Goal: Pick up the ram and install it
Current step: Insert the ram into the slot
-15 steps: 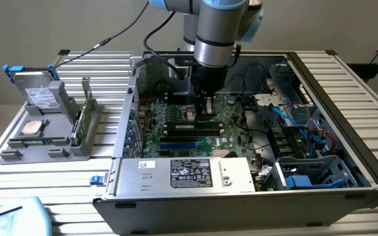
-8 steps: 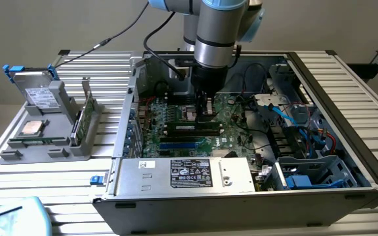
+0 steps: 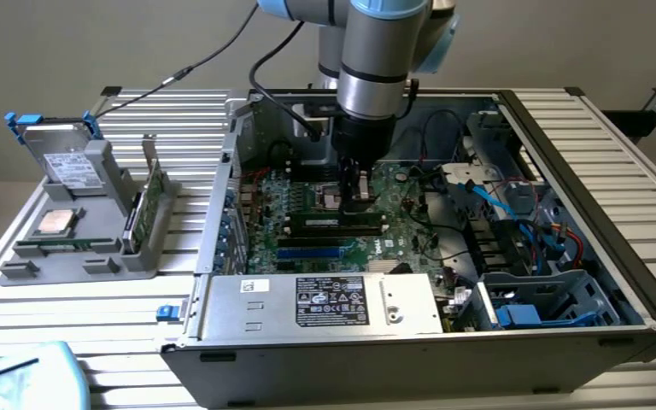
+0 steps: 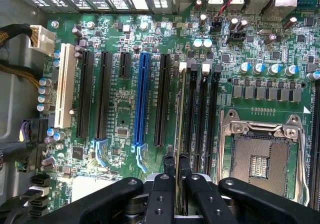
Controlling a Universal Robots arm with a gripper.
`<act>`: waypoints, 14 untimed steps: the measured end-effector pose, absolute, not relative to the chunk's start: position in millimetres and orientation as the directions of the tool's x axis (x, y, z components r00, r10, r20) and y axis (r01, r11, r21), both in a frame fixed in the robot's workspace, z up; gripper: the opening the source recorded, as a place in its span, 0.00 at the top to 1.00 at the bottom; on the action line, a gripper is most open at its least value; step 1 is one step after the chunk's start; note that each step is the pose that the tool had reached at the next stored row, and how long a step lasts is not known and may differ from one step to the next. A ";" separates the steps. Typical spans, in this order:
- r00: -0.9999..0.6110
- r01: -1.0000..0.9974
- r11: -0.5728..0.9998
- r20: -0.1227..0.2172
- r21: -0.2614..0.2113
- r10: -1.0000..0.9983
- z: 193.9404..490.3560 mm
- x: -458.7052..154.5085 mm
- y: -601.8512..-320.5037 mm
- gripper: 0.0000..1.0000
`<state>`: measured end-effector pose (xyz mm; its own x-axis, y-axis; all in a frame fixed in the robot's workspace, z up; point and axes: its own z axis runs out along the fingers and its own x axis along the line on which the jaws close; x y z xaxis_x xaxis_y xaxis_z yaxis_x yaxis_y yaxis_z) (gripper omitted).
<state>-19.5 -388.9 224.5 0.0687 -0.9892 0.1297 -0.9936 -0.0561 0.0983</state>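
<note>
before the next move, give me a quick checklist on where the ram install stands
1. jaws shut on the ram: ok
2. the ram running in line with the memory slots: ok
3. the ram fully seated in a slot: cannot tell
4. slot end latches closed: cannot tell
5. processor socket clear of the jaws: ok
</note>
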 end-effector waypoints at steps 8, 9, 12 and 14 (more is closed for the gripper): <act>0.068 -0.994 -0.056 0.130 0.097 -0.989 222.3 -19.6 -388.8 0.86; 0.067 -0.994 -0.055 0.130 0.097 -0.989 222.2 -19.6 -388.3 0.86; 0.067 -0.994 -0.054 0.130 0.097 -0.989 221.7 -19.6 -388.3 0.86; 0.067 -0.994 -0.054 0.130 0.097 -0.989 221.2 -19.6 -388.3 0.86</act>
